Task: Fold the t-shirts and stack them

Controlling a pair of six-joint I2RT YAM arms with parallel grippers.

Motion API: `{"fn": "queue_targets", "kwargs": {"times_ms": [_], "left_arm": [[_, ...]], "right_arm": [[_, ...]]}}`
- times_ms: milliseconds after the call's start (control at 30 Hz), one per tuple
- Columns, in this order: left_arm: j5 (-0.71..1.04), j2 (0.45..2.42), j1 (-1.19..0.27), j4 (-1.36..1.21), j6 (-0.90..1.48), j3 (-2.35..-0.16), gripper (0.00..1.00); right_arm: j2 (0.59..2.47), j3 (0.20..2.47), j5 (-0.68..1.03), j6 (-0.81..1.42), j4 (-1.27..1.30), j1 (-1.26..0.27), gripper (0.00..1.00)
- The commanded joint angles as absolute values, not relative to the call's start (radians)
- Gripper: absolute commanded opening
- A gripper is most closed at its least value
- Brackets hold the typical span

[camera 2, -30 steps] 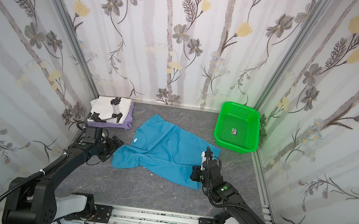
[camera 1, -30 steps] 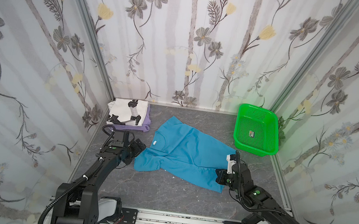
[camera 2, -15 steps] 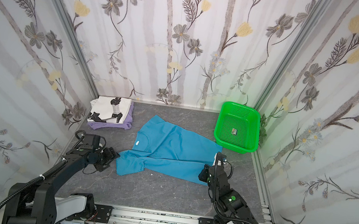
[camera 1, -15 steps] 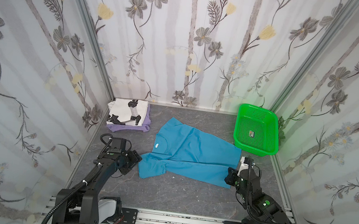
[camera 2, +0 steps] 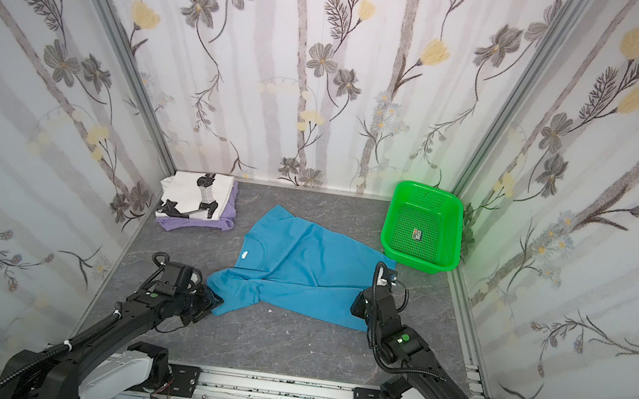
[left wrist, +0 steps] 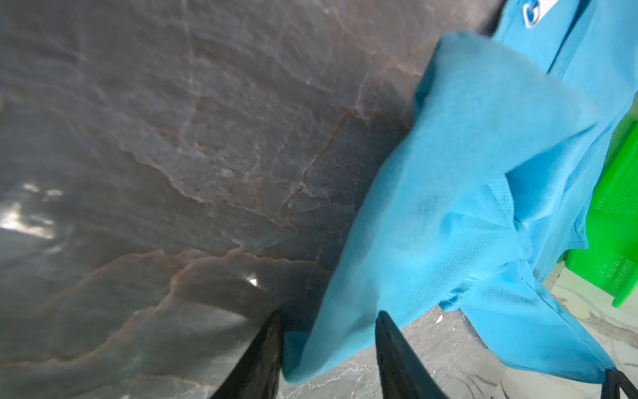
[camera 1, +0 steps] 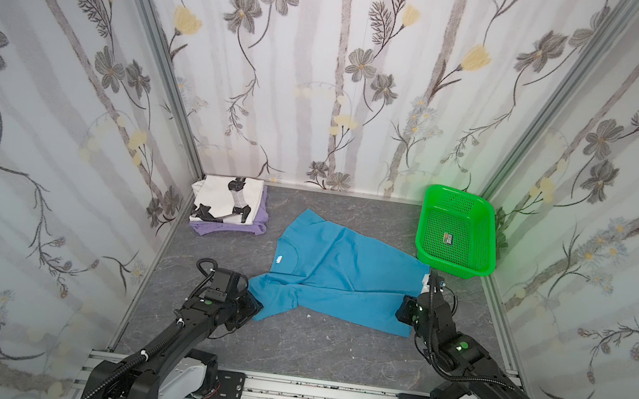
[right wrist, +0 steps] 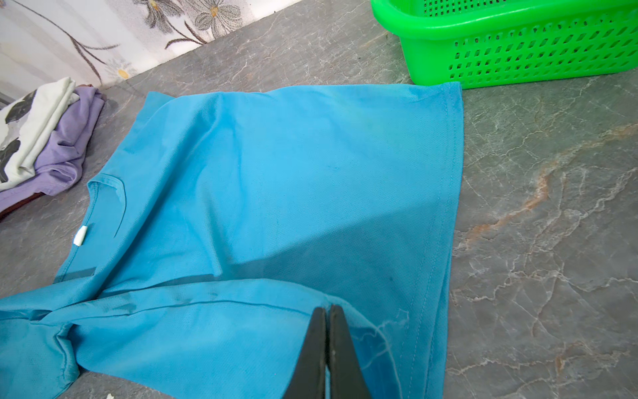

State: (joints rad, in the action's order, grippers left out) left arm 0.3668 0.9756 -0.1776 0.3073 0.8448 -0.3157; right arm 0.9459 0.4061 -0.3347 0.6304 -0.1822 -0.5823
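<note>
Teal-blue shirt point(camera 1: 345, 279) lies spread on the table point(camera 1: 289, 351), near the basket point(camera 1: 451, 268). The right gripper point(right wrist: 327, 312) pinches its hem, jaws together. The left gripper point(left wrist: 326, 328) stands half-wide around the sleeve. If it catches one layer only, the fold may drag crooked.

- Bare grey tabletop point(camera 1: 310, 350) lies open at 6 o'clock, between left arm point(camera 1: 183, 329) and right arm point(camera 1: 461, 353).
- A teal t-shirt point(camera 1: 345, 279) covers the centre.
- A green basket point(camera 1: 453, 271) fills the 2 o'clock corner, just beside the shirt's hem.
- A white printed t-shirt point(camera 1: 217, 195) on a lavender t-shirt point(camera 1: 222, 228) occupies 10 o'clock.
- A clear strip runs at 12 o'clock along the flowered wall point(camera 1: 319, 125).
</note>
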Motion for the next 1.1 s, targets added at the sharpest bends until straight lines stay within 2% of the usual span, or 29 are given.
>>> {"fn": "queue_targets", "kwargs": {"times_ms": [0,67,200,367,533,633,733,800,933,1067], "left_arm": [[0.341,0.973,-0.202,0.315,0.868,-0.305,0.46],[0.332,0.973,-0.228,0.315,0.869,-0.302,0.46],[0.311,0.971,-0.272,0.317,0.873,-0.286,0.36],[0.301,0.957,-0.288,0.333,0.868,-0.302,0.0],[0.346,0.992,-0.285,0.348,0.755,-0.536,0.0],[0.447,1.149,-0.248,0.335,0.657,-0.776,0.0],[0.58,1.303,-0.206,0.298,0.632,-1.015,0.0],[0.6,1.34,-0.198,0.305,0.618,-1.15,0.0],[0.633,1.355,-0.174,0.369,0.59,-1.32,0.0],[0.766,1.297,-0.153,0.368,0.574,-1.273,0.0]], "right_arm": [[0.965,0.42,-0.342,0.612,-0.114,-0.58,0.0],[0.972,0.424,-0.339,0.605,-0.112,-0.576,0.0],[0.976,0.432,-0.326,0.587,-0.106,-0.568,0.0],[0.978,0.437,-0.31,0.569,-0.1,-0.554,0.0],[1.033,0.498,-0.227,0.492,-0.059,-0.513,0.0],[1.114,0.583,-0.145,0.438,-0.022,-0.446,0.0],[1.181,0.732,-0.148,0.374,-0.058,-0.431,0.0],[1.196,0.848,-0.156,0.343,-0.092,-0.429,0.0],[1.128,0.926,-0.198,0.328,-0.172,-0.428,0.0],[0.908,0.814,-0.2,0.426,-0.25,-0.44,0.0]]}}
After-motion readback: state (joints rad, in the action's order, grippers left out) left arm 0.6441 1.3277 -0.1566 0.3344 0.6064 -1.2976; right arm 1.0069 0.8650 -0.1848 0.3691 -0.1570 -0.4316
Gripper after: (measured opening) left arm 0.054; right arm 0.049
